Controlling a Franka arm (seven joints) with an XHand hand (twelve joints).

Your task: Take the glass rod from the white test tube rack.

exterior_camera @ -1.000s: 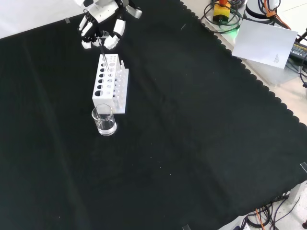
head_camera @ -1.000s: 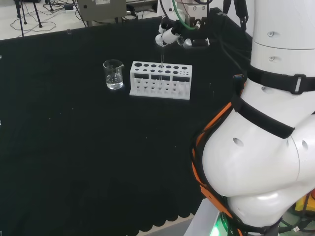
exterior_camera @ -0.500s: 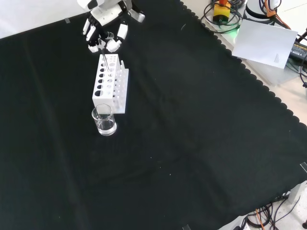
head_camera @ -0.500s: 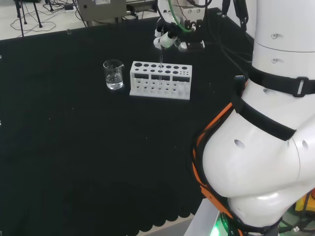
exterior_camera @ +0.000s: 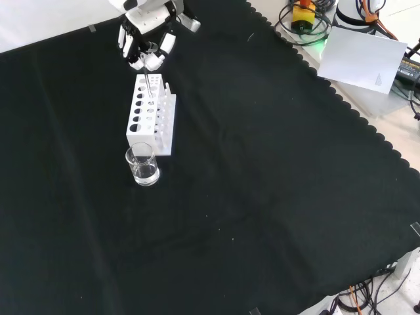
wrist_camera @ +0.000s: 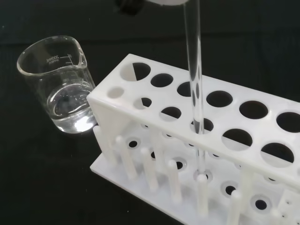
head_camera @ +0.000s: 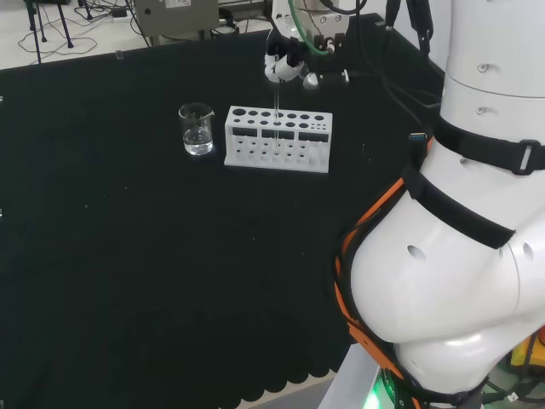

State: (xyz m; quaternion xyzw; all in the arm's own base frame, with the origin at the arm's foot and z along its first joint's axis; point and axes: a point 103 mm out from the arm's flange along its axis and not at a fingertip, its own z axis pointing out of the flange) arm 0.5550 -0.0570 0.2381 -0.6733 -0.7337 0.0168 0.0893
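Right now I am drawing the rod [wrist_camera: 193, 70] out of the rack [head_camera: 278, 138], and the lift is only partly done. At the upper middle of the head frame the hand [head_camera: 288, 65] is hanging over the rack with its fingers curled onto the top of the rod, pinching it. In the wrist frame the rod is running straight down through a hole in the rack's top plate, and its tip is sitting low among the pegs near the base plate, so I am judging that it is not yet free. The next move, as I read it, is calling for more straight upward travel until the tip clears the top plate, with no sideways drift, since a thin glass stick could bind on the hole's edge. The rod is clear, smooth and slender, hard to pick out against the black cloth [exterior_camera: 275, 197]. The rack is matte white plastic with rows of round holes. Beside it, at the upper left of the wrist frame, a clear beaker [wrist_camera: 58, 91] is holding a little liquid, just clear of the rack's end.
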